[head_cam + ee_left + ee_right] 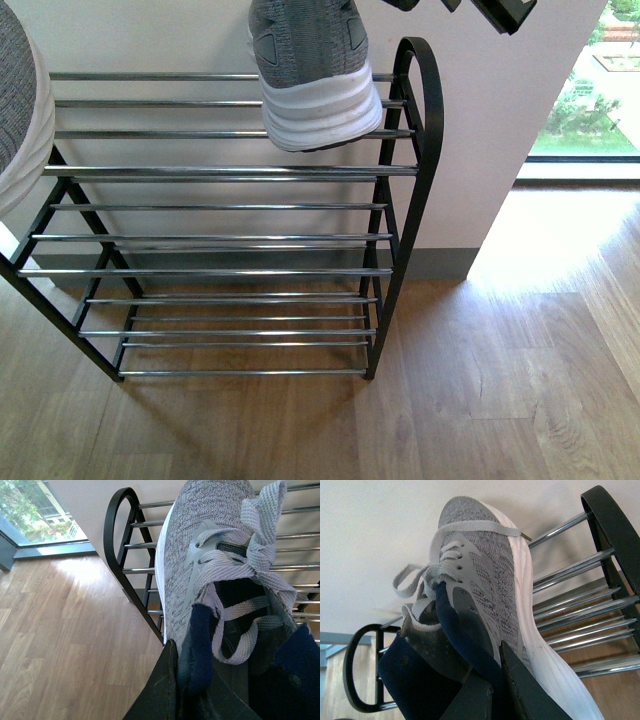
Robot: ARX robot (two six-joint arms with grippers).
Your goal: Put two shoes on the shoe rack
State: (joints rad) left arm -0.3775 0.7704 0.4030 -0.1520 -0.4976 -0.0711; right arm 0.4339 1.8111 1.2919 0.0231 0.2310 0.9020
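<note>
Both arms are loaded here. The right gripper is clamped on the navy collar of 1 grey sneaker, with 1 finger inside the shoe and 1 outside. Makes sense to me: the collar is the only thin edge a jaw can pinch, and it leaves the sole free to land flat.

That sneaker hangs over the right end of the rack, up at the top tier. Its heel is toward the robot, its toe toward the wall, and its sole faces the bars. Can't tell from the front view if the heel is touching them or just above.

The left gripper has the same pinch on the other sneaker, laces flopping loose. In the front view it only pokes in at the far left edge, by the rack's left end. I'd guess it's held off to the side so the 2 arms don't crowd each other.

My read: the right arm's shoe goes down first. The risk is the heel dipping between 2 bars if it's let go tilted.
</note>
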